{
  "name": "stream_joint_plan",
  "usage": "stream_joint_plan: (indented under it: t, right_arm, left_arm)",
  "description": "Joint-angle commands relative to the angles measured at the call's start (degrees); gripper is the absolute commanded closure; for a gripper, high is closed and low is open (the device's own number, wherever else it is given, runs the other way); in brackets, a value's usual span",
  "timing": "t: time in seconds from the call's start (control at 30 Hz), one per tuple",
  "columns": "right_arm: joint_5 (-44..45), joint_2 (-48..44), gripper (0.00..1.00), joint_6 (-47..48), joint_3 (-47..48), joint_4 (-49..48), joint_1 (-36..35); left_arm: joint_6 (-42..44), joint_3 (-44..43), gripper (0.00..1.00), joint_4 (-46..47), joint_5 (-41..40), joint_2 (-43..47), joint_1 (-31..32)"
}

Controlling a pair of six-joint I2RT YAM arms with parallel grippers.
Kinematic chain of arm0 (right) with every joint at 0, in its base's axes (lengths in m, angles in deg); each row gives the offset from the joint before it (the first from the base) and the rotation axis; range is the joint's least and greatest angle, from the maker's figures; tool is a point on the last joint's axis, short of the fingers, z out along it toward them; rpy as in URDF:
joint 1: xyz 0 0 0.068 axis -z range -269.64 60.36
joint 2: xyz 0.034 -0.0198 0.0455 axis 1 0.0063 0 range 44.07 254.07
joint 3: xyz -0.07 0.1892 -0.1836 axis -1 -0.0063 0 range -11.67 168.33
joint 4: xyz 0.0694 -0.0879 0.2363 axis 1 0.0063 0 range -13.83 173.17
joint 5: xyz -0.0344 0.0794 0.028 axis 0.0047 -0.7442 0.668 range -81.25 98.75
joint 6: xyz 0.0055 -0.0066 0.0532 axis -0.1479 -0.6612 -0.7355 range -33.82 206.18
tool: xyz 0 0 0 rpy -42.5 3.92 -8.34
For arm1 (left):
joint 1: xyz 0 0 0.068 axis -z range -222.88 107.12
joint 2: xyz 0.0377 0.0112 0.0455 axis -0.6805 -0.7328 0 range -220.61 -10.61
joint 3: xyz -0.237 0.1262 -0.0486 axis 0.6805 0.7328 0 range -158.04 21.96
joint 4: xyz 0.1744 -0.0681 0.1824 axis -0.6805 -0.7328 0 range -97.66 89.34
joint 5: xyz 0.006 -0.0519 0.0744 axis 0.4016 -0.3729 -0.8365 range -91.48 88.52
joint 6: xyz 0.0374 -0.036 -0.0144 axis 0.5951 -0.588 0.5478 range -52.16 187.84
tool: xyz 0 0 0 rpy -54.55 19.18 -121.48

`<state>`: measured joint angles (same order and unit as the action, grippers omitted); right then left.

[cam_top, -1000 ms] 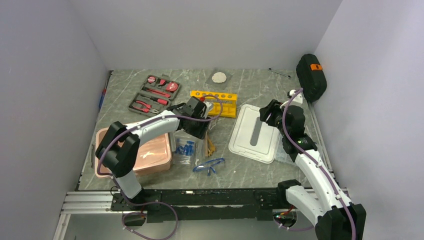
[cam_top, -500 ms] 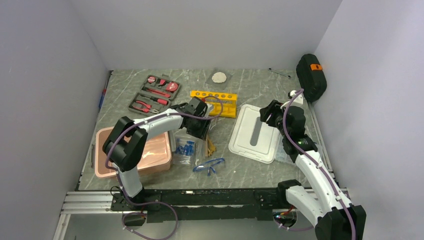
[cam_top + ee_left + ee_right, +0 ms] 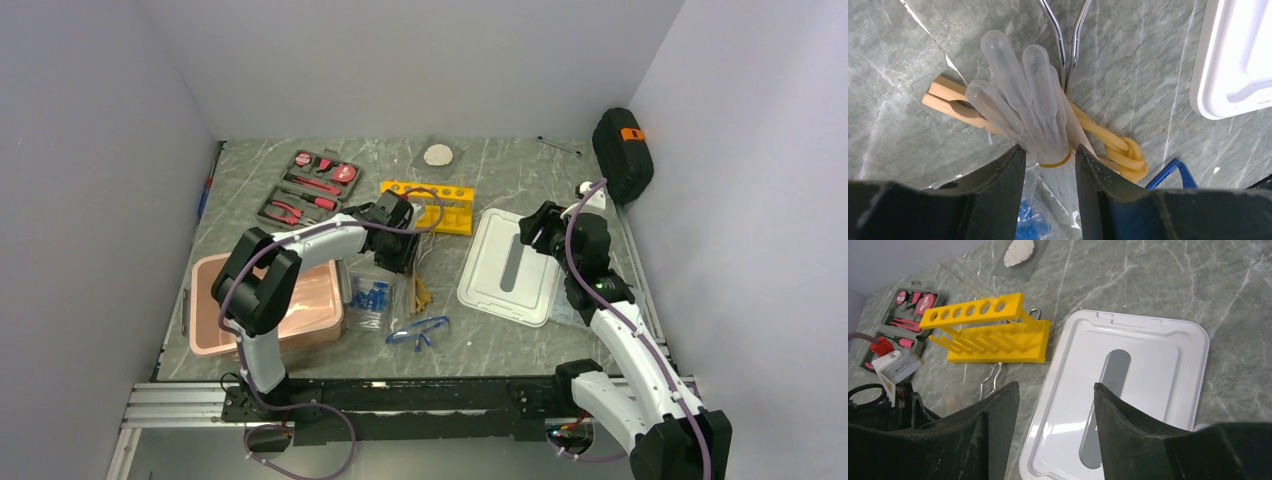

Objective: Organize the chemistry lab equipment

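A bundle of clear plastic pipettes (image 3: 1023,100), bound by a rubber band, lies across tan wooden clamps (image 3: 948,97) and a knotted yellow rubber tube (image 3: 1125,152). My left gripper (image 3: 1050,152) straddles the bundle at the band, its fingers closing in from both sides. Under the fingers lies the clear bag of blue-capped tubes (image 3: 372,298). Just in front of it are the blue safety glasses (image 3: 418,331). The yellow test-tube rack (image 3: 428,205) stands behind the left gripper (image 3: 395,245). My right gripper (image 3: 1055,385) hovers open and empty over a white lid (image 3: 1128,385).
A pink bin (image 3: 300,310) sits at the near left. The red-and-black tool kit (image 3: 310,188) lies open at the back left. A black case (image 3: 622,152) leans at the right wall. A bent wire holder (image 3: 1068,35) lies beyond the pipettes.
My left gripper's jaws have narrowed around the pipette bundle, and the left arm's elbow has swung right. The right arm has not moved.
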<state>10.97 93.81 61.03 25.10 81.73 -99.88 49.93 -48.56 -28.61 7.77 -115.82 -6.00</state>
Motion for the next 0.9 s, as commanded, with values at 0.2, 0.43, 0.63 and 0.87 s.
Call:
stream_joint_plan:
  t: [0.2, 0.43, 0.63, 0.87]
  right_arm:
    - [-0.76, -1.43, 0.41, -0.61, -0.10, -1.48, 0.22]
    - [-0.13, -2.26, 0.41, -0.43, -0.15, -1.02, 0.23]
    - [0.31, -2.65, 0.41, 0.07, -0.20, -0.46, 0.20]
    - [0.80, -3.28, 0.41, 0.18, -0.07, 0.12, 0.24]
  left_arm:
    - [-1.85, -2.43, 0.60, 1.39, 2.17, -2.33, -0.38]
    - [-2.83, -2.03, 0.69, 1.25, 2.49, -3.27, -0.82]
    - [-3.91, -0.88, 0.91, 2.41, 3.11, -2.17, -1.04]
    - [-4.41, 1.03, 1.00, 4.37, 2.56, 2.50, -1.03]
